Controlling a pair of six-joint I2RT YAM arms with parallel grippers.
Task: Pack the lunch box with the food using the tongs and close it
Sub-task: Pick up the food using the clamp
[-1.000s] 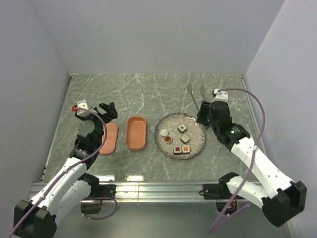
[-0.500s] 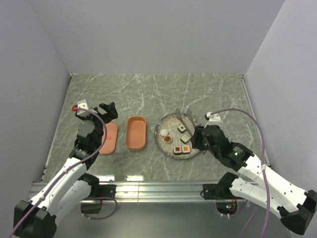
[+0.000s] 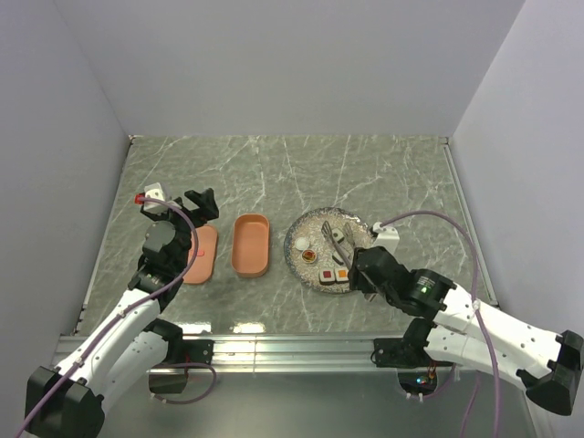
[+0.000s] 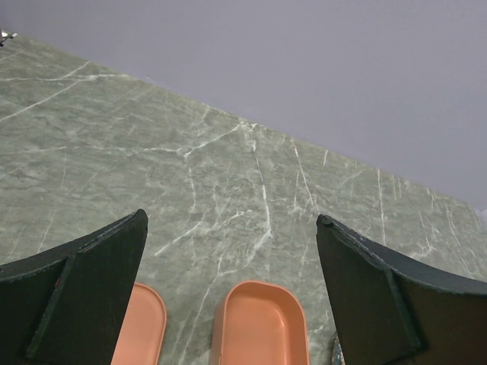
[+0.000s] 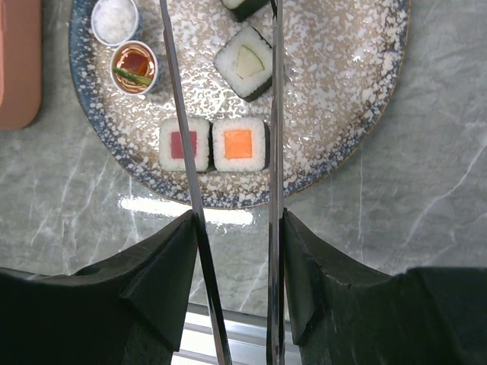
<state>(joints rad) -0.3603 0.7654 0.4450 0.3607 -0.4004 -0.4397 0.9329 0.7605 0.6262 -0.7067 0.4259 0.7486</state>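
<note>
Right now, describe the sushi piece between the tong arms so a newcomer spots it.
Start at the speckled round plate. On its near edge two square rolls sit side by side; the orange-centred roll is the right one, its neighbour red-centred.

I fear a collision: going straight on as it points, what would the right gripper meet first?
Probably the orange-centred white sushi square on the speckled grey plate, framed by the thin metal tongs; depth unclear.

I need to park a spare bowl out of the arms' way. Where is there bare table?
The broad strip of table behind the box and plate is bare, to the back wall. Crowded: lid, box and plate sit close together, with the right hand and tongs over the plate.
</note>
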